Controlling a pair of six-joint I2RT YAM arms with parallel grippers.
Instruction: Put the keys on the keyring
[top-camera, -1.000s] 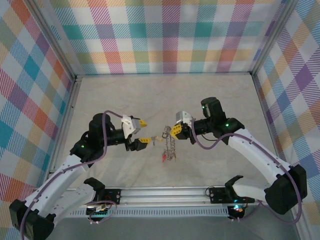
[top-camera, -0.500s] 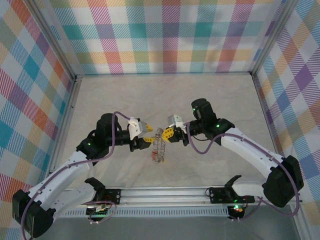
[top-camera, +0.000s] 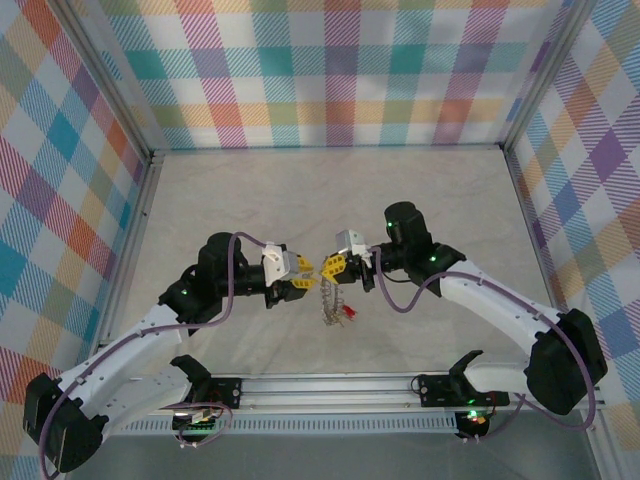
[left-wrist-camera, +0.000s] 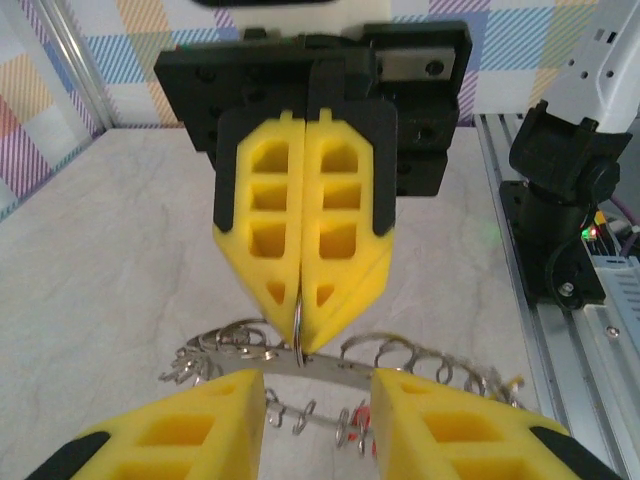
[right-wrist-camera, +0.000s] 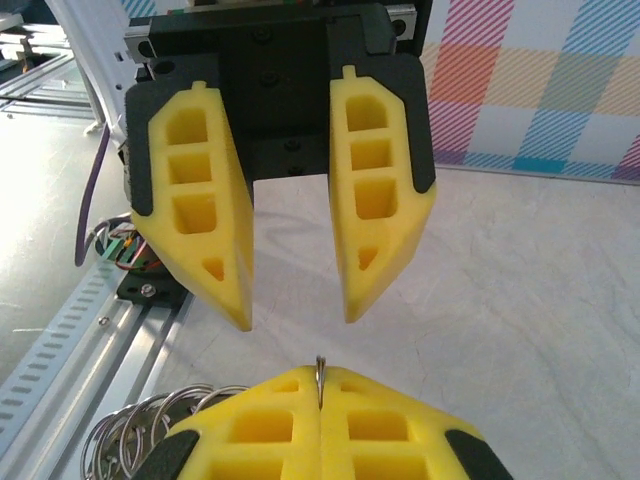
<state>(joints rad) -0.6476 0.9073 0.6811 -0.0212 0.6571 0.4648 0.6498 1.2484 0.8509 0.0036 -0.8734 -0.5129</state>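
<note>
Plaid walls (top-camera: 330, 80) box in a pale stone-look table (top-camera: 250, 200). From above, the two arms meet nose to nose over its middle, a little toward the near edge. The right fingers (top-camera: 336, 265) are pressed together on the top of the keyring (top-camera: 333, 300). It hangs below them, its small metal rings (top-camera: 328, 315) and a red tag (top-camera: 350, 315) dangling toward the table. The left fingers (top-camera: 301, 267) sit just beside the ring, parted narrowly with nothing between them.

Through the left wrist camera, the left fingers (left-wrist-camera: 170, 440) frame the bottom edge. Straight ahead, the right fingers (left-wrist-camera: 340, 220) pinch a thin upright stretch of the keyring (left-wrist-camera: 330, 366). The rest of its arc runs side to side just beyond the left fingertips, fringed with small silvery rings (left-wrist-camera: 215, 350).

Through the right wrist camera, the ring's wire (right-wrist-camera: 320, 370) pokes up from the seam of the closed right fingers (right-wrist-camera: 390, 430). The left fingers (right-wrist-camera: 375, 200) face it, their gap roughly in line with that wire. More metal rings bunch low on the left.

The free left arm looks best placed to act. The upright wire lies directly ahead of its gap, so a short straight advance should bring the wire between the fingers.
</note>
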